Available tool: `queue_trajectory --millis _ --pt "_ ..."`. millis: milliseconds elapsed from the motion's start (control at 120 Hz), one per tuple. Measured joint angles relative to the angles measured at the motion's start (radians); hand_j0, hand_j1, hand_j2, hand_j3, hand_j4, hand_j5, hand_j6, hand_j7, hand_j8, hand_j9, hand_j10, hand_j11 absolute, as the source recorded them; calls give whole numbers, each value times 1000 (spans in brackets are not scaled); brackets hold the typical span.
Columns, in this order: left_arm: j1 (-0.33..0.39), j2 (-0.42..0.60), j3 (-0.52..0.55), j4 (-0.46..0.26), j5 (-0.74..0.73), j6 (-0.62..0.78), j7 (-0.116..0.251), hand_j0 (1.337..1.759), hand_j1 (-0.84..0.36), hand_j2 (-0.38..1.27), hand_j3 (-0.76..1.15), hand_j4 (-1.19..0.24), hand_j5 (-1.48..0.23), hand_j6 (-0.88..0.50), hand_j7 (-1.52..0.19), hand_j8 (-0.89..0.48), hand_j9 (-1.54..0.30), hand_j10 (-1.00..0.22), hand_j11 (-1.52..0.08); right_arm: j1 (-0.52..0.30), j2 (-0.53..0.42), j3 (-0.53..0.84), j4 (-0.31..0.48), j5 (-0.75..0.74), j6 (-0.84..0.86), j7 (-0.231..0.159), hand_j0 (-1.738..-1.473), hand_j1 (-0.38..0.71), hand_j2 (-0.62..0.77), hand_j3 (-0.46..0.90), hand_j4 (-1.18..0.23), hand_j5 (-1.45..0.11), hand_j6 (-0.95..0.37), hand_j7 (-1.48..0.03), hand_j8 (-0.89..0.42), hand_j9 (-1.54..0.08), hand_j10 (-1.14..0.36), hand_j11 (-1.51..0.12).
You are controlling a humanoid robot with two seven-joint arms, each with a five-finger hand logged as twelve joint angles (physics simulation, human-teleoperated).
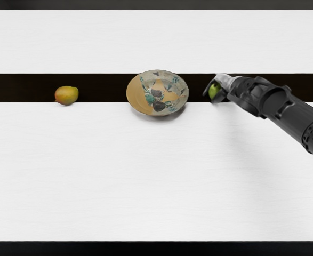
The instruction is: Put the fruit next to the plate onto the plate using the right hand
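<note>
One green fruit (214,91) — in the right hand's (224,87) fingers (207,92) — beside the plate (137,95)

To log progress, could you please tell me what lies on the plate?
No fruit lies on the plate; only its painted pattern shows. The green fruit, partly covered by fingers of the right hand, is beside it.

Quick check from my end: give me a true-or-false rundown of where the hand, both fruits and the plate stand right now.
1. The right hand is curled around the green fruit. True.
2. The green fruit lies on the patterned plate. False: it is right of the plate, in the hand.
3. A yellow-orange fruit lies left of the plate, apart from it. True.
4. The left arm reaches for the plate. False: no left arm is in view.
</note>
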Motion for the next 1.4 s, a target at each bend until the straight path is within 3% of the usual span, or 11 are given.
queue_trajectory --millis 50,142,575,742,817,883,1050,1258,1283,1308,1400 --pt "0 0 0 0 0 0 0 1658 349 0 0 0 0 0 0 0 0 0 0 17 1 50 2 25 28 2 -1645 465 110 0 -760 -882 -220 -1044 -2 -1202 -110 -1377" --pt "0 0 0 0 0 0 0 1658 349 0 0 0 0 0 0 0 0 0 0 81 -44 160 6 52 108 -9 -1644 417 150 1 -780 -1011 -296 -1077 -91 -1198 -244 -1324" --pt "0 0 0 0 0 0 0 1658 349 0 0 0 0 0 0 0 0 0 0 164 -3 259 16 72 179 -32 -1642 431 239 0 -809 -1223 -330 -1128 -128 -1214 -334 -1267" --pt "0 0 1 0 0 0 0 1658 349 0 0 0 0 0 0 0 0 0 0 158 1 262 105 66 167 -33 -1632 408 199 -2 -850 -1156 -391 -1131 -199 -1171 -453 -1215" --pt "0 0 1 0 0 0 0 1658 349 0 0 0 0 0 0 0 0 0 0 155 2 263 129 66 146 -32 -1630 397 223 0 -811 -1061 -408 -1063 -224 -1085 -475 -1122" --pt "0 0 1 0 0 0 0 1658 349 0 0 0 0 0 0 0 0 0 0 146 2 261 139 67 72 -28 -1638 231 162 0 -617 -800 -420 -806 -195 -817 -528 -851" --pt "0 0 0 0 0 0 0 1658 349 0 0 0 0 0 0 0 0 0 0 130 2 258 156 69 7 -29 -1649 -70 68 0 -290 -380 -224 -381 -101 -388 -239 -401" --pt "0 0 0 0 0 0 0 1658 349 0 0 0 0 0 0 0 0 0 0 133 2 276 202 69 77 -32 -1655 -230 22 0 -121 -157 -97 -158 -52 -160 -102 -165" --pt "0 0 0 0 0 0 0 1658 349 0 0 0 0 0 0 0 0 0 0 133 2 296 209 69 126 -32 -1655 -241 19 0 -110 -141 -88 -143 -50 -143 37 -149" --pt "0 0 0 0 0 0 0 1658 349 0 0 0 0 0 0 0 0 0 0 133 -15 330 224 70 200 -32 -1656 -250 16 0 -102 -126 -82 -129 -50 -128 167 -135" --pt "0 0 1 0 0 0 0 1658 349 0 0 0 0 0 0 0 0 0 0 90 -230 472 331 101 372 -32 -1657 -277 8 0 -75 -91 -62 -92 -41 -92 97 -96"
